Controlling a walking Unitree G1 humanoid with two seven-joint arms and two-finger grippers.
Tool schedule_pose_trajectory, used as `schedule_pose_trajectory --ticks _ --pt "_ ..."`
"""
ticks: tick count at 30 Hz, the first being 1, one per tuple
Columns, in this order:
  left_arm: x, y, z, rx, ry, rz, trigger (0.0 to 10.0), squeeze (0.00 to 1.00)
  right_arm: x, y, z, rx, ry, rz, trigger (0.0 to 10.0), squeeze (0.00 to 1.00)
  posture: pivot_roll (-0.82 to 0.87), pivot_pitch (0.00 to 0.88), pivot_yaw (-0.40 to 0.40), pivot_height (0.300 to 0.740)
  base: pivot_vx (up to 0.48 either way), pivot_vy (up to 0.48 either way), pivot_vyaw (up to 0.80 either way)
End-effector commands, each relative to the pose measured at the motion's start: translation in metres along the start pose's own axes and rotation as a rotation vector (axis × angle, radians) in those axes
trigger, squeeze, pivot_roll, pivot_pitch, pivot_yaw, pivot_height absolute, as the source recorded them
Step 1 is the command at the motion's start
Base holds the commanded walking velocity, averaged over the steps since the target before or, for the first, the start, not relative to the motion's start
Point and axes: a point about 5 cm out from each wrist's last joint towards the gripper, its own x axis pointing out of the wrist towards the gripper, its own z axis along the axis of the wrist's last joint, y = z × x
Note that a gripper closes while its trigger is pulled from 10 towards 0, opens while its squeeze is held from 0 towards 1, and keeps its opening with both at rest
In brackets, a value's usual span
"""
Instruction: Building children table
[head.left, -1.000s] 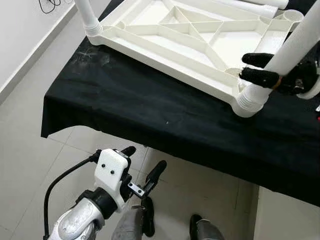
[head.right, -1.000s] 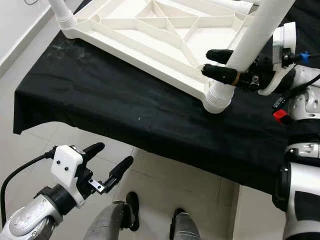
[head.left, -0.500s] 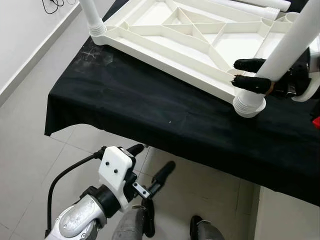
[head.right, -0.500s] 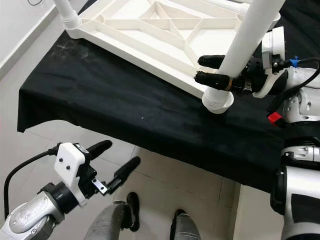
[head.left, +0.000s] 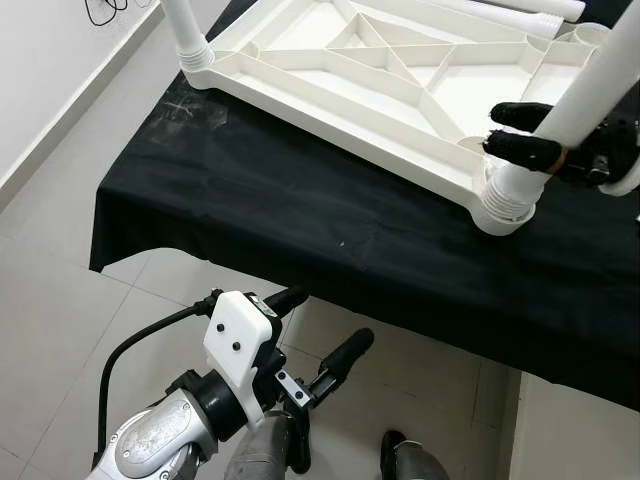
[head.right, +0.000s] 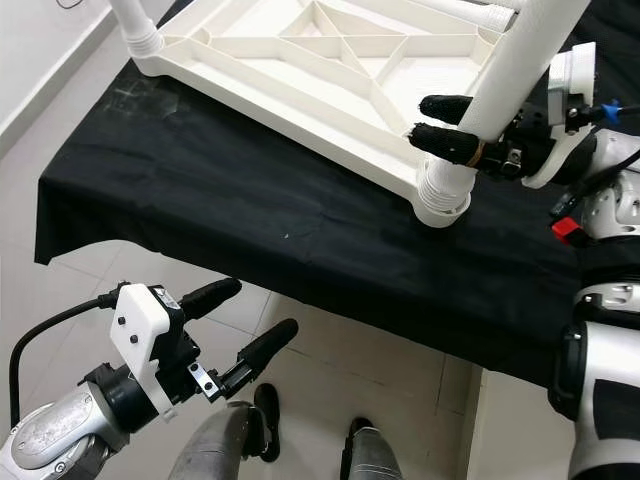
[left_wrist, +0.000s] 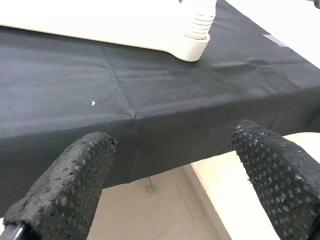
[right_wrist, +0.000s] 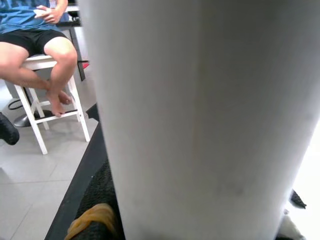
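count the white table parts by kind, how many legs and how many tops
table legs: 4 (held one, far left corner, two lying at the back)
table tops: 1
total: 5

Black cloth (head.left: 300, 210), tiled floor (head.left: 60, 300), seated person (right_wrist: 37, 30) on white stool (right_wrist: 45, 95).

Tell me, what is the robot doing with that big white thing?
It is building a little table. The white tabletop lies upside down on a black cloth. The right tool grips a white leg standing in the near corner socket. The left tool waits open in front of the table edge.
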Motion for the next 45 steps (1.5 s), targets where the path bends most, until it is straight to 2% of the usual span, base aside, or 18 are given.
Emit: schedule_pose_trajectory --ticks 1,12,28,45 --pt "-0.004 -0.004 0.0 -0.006 0.017 -0.027 10.0 0.0 -0.006 0.008 -0.02 0.085 0.067 0.036 10.0 0.0 0.13 0.4 0.094 0.74 0.0 0.0 0.0" --pt "-0.004 -0.004 0.002 -0.009 0.018 -0.034 10.0 0.0 -0.008 0.009 -0.024 0.092 0.076 0.043 10.0 0.0 0.13 0.4 0.099 0.74 0.0 0.0 0.0" --pt "-0.002 -0.006 0.006 -0.012 0.013 -0.039 10.0 0.0 0.001 0.005 -0.03 0.078 0.093 -0.026 10.0 0.0 0.13 0.404 0.096 0.74 0.0 0.0 0.0" --pt "-0.003 -0.007 0.006 -0.016 0.014 -0.037 10.0 0.0 0.007 0.004 -0.032 0.077 0.097 -0.024 10.0 0.0 0.13 0.406 0.092 0.74 0.0 0.0 0.0"
